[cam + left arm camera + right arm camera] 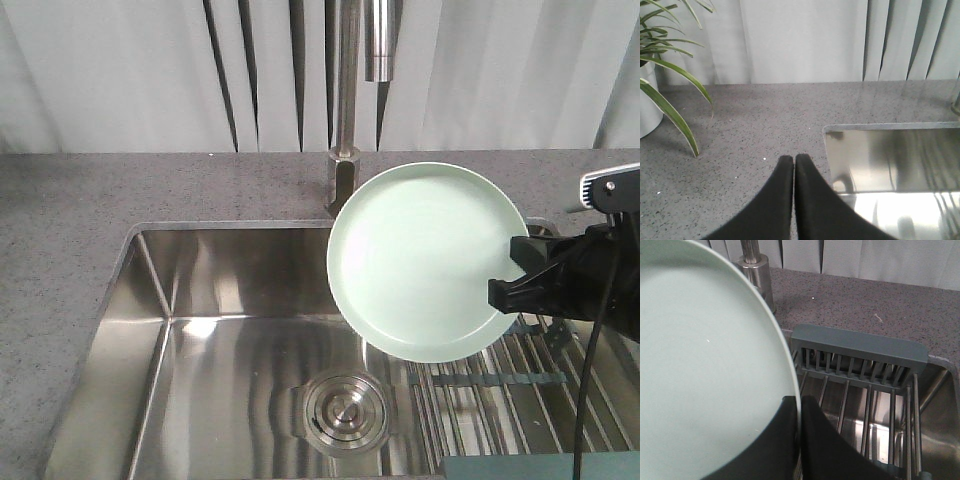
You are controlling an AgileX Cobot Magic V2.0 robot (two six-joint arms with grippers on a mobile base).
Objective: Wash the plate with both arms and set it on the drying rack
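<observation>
The pale mint-green plate (425, 260) hangs tilted, face toward the front camera, above the sink's right half. My right gripper (512, 283) pinches its right rim, shut on it; the wrist view shows the plate (705, 375) filling the left side with the rim between the black fingers (817, 440), gripper (799, 402). The drying rack (520, 385) of steel rods lies below and right of the plate, its grey-teal end bar (860, 347) near the counter. My left gripper (794, 159) is shut on nothing, over the grey counter left of the sink; it does not show in the front view.
Stainless sink (220, 340) with a round drain (345, 412) at its bottom. The steel faucet (350, 90) rises just behind the plate's upper left. Speckled grey counter (765, 120) surrounds the sink; a potted plant (660, 65) stands at the far left.
</observation>
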